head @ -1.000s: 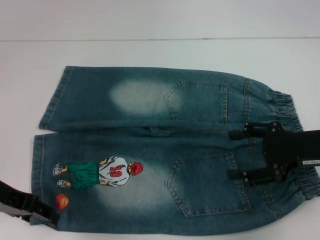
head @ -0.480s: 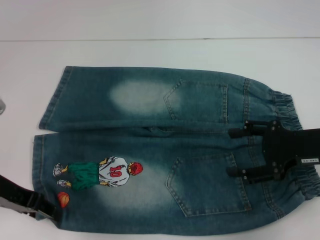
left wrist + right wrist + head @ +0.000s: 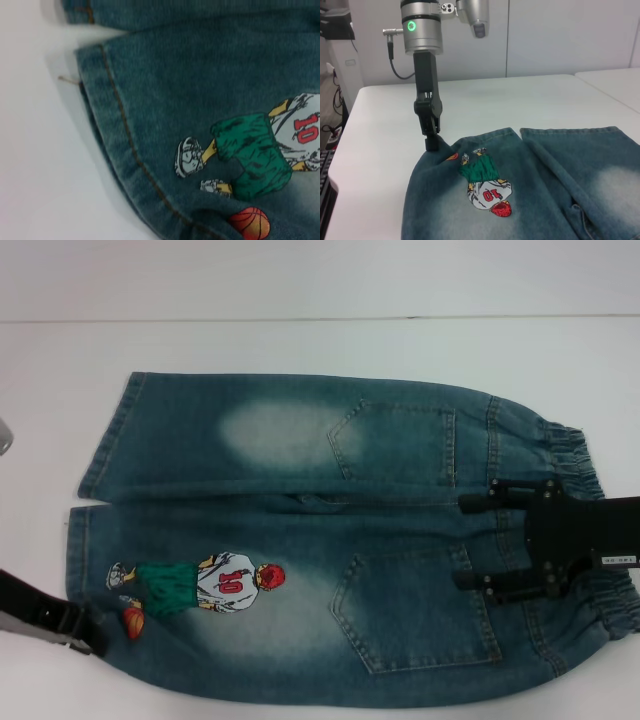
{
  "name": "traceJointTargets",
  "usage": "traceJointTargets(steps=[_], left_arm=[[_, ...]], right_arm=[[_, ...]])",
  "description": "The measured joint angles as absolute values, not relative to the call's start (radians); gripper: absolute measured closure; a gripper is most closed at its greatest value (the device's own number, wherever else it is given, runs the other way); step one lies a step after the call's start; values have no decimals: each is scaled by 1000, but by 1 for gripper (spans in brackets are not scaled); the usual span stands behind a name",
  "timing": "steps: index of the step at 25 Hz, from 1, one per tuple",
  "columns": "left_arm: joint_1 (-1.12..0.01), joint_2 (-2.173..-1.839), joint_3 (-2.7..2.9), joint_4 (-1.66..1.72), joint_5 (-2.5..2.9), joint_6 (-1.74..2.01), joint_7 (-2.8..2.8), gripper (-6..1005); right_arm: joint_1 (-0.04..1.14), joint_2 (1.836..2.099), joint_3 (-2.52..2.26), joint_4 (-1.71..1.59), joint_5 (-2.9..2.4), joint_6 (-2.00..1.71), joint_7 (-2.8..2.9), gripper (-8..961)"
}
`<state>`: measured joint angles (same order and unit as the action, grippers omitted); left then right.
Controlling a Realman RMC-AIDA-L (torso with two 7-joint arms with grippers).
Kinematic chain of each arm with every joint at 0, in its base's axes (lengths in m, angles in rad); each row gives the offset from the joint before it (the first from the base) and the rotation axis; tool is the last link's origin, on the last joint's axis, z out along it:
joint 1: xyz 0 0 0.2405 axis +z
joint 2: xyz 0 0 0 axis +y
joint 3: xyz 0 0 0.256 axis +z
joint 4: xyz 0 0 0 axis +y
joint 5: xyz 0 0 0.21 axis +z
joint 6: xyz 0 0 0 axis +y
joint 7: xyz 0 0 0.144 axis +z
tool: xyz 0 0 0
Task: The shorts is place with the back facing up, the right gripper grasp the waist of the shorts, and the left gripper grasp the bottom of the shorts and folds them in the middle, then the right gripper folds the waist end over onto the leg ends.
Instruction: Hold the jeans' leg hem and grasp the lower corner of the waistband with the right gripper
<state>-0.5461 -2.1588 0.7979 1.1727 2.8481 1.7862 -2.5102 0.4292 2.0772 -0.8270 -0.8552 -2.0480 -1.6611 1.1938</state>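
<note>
- On the white table [image 3: 320, 345] lies one pair of shorts [image 3: 300, 540], spread flat with the back up, two legs side by side.
- Counted on the shorts: two back patch pockets, two pale bleached patches, one cartoon player [image 3: 200, 583] numbered 10, one orange ball beside that player.
- At the waist of the shorts [image 3: 590, 530], opposite the cartoon player, one right gripper [image 3: 470, 545] rests over the gathered band, its two fingers spread wide apart, one over the centre seam, the other on the player's side of it, clamping nothing.
- At the bottom of the shorts [image 3: 78, 570], on the cartoon player's leg, one left gripper [image 3: 95, 638] stands at the outer hem corner just beside the ball.
- From the right wrist view the left gripper [image 3: 432, 142] touches that corner, denim puckered against it; whether its fingers pinch the cloth I cannot tell.
</note>
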Motion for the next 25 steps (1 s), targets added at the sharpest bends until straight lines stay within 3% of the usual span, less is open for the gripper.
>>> traceJointTargets(steps=[5, 17, 22, 25], left_arm=[[-559, -2160, 806, 1168, 2841, 1760, -2498, 886], [-564, -2160, 810, 1175, 2806, 1750, -2459, 925], [-562, -2159, 803, 1177, 2803, 1745, -2442, 926], [-565, -2159, 808, 1177, 2802, 1744, -2438, 925]], right_arm=[[423, 2077, -781, -856, -2047, -1666, 1202, 63], [415, 2058, -740, -1114, -2282, -1696, 1682, 63], [506, 2025, -715, -1163, -2530, -1881, 1882, 63], [556, 2032, -708, -1182, -2684, -1931, 1929, 64]])
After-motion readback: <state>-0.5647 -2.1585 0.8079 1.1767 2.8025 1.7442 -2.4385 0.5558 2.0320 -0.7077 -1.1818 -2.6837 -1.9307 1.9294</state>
